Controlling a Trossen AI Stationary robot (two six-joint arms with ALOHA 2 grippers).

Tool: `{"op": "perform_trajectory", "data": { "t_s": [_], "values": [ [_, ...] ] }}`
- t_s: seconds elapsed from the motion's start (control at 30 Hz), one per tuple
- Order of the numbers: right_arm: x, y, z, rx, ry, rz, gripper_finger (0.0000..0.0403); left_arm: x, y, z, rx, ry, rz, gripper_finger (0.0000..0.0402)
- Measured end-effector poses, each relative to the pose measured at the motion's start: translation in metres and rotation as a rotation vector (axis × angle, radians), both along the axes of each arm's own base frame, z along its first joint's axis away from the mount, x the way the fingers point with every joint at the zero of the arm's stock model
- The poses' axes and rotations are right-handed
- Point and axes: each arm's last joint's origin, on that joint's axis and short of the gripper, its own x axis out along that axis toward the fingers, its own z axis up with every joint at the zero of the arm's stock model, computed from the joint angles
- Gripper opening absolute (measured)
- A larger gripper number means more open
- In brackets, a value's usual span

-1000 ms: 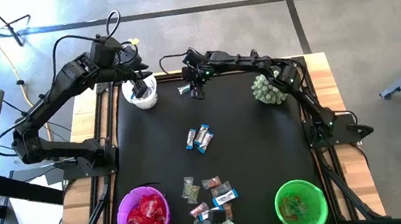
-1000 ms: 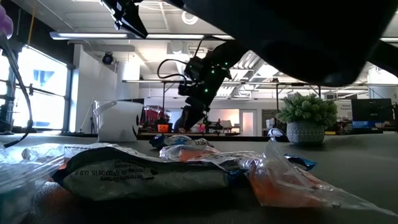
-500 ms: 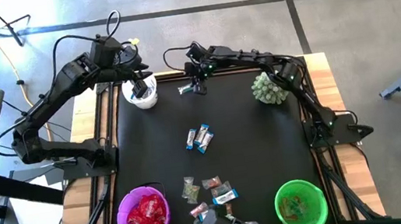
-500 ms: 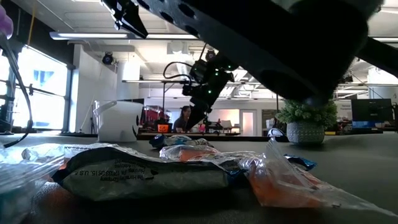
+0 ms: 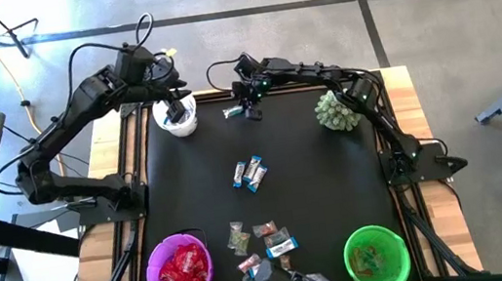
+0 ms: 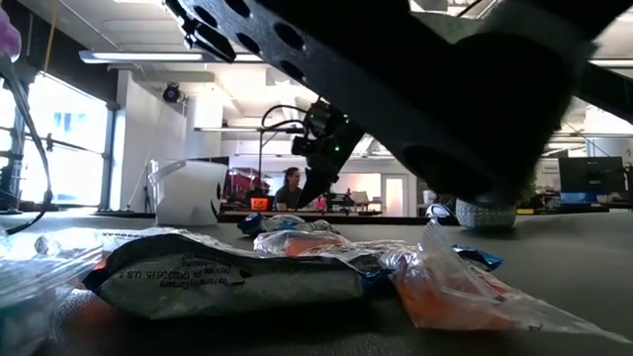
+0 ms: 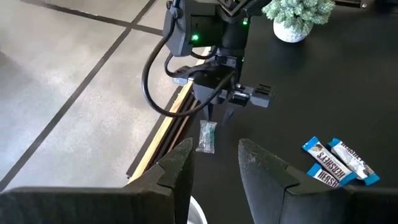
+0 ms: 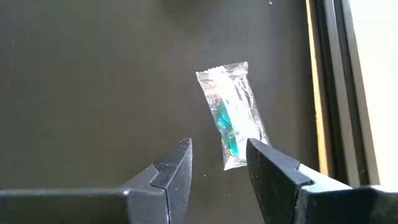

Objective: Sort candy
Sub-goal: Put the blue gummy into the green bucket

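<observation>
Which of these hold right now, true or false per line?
1. The right end effector hovers open over a clear-wrapped greenish candy near the mat's far edge. True.
2. The purple plastic bowl holds blue-and-white mini bars. False: it holds shiny red packets.
3. The left end effector grips a candy. False: its fingers are apart and empty, above the white cup.
4. Blue-and-white mini bars lie mid-mat. True.
5. The green plastic bowl sits at the mat's near right corner. True.
</observation>
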Motion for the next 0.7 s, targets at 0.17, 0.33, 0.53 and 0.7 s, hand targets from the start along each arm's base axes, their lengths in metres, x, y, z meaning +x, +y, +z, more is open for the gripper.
{"op": "perform_trajectory", "data": {
  "t_s": [0.17,0.33,0.53,0.7],
  "values": [
    [0.001,-0.003,0.001,-0.056,-0.026,0.053,0.0149,0.006,0.009,-0.009,-0.026,0.032,0.009,0.0113],
    [-0.001,-0.01,0.003,-0.068,-0.054,0.043,0.0149,0.013,0.019,-0.019,-0.069,0.052,0.037,0.0113],
    [-0.007,-0.018,-0.006,0.047,-0.071,-0.001,0.0149,0.015,0.023,-0.021,-0.073,0.053,0.048,0.0113],
    [-0.008,-0.021,-0.007,0.097,-0.101,-0.019,0.0149,0.014,0.023,-0.02,-0.062,0.057,0.041,0.0113]
  ]
}}
